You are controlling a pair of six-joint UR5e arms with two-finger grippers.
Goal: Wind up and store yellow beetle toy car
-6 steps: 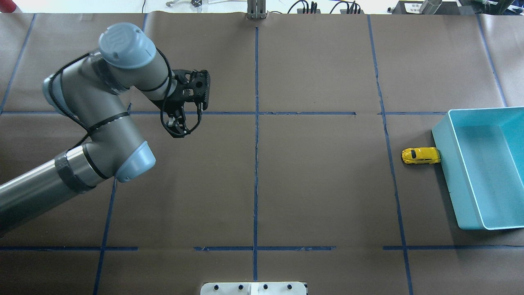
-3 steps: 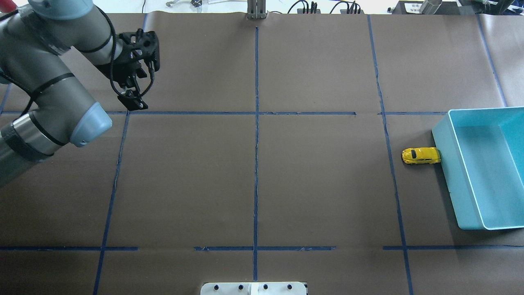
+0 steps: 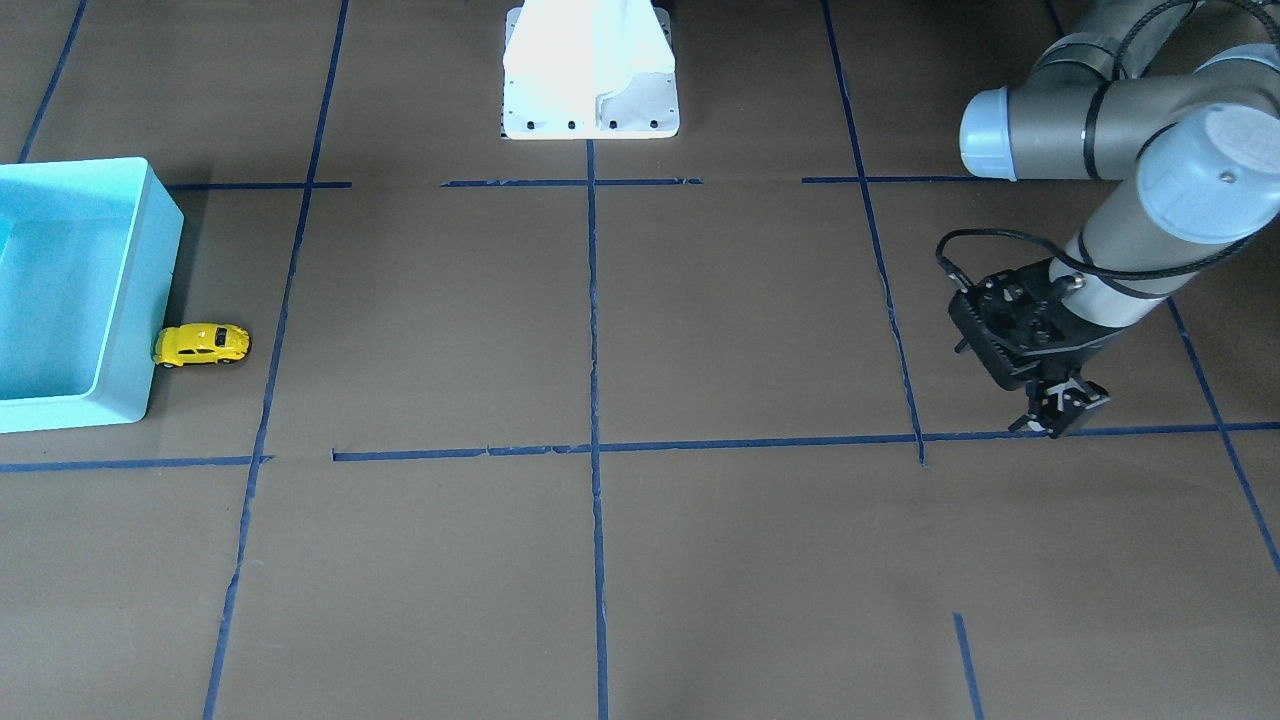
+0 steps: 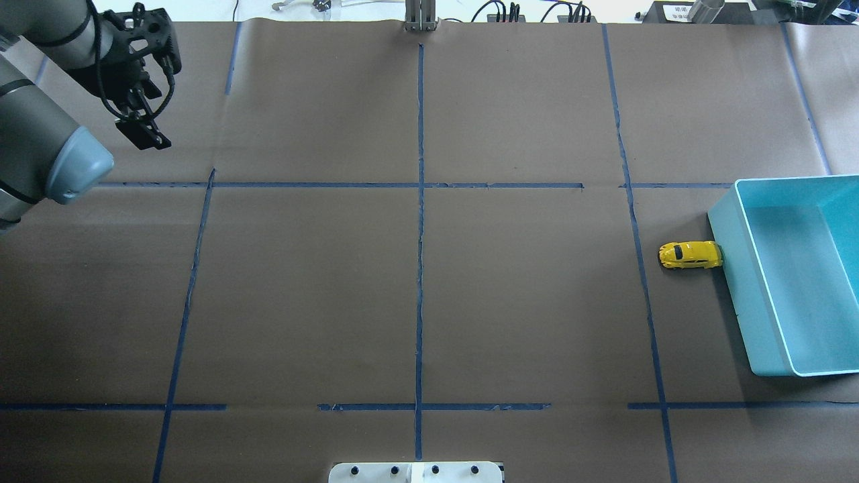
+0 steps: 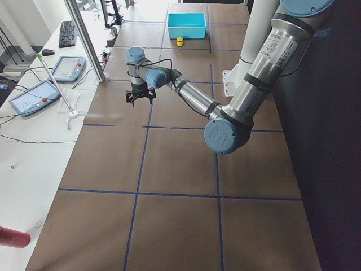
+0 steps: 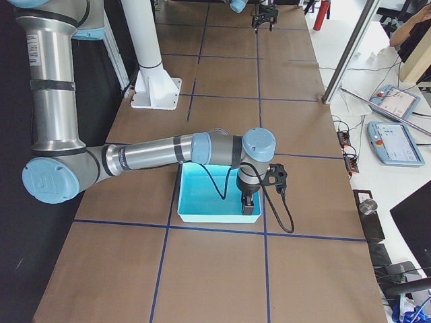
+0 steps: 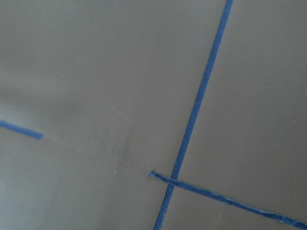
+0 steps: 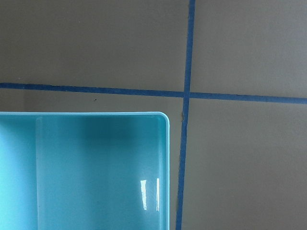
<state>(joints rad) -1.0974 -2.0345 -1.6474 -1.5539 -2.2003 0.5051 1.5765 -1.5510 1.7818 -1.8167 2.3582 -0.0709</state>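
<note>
Toy car [image 4: 690, 255] resting on bench beside bin [image 4: 728, 268].
Its long axis points at the bin wall; right gripper [image 6: 250, 205], state unclear, hangs nearer than the empty, open left gripper [image 3: 1062, 406].

One yellow beetle toy car [image 4: 690, 255], one turquoise bin [image 4: 731, 268], two arms [image 6: 155, 151]
</note>
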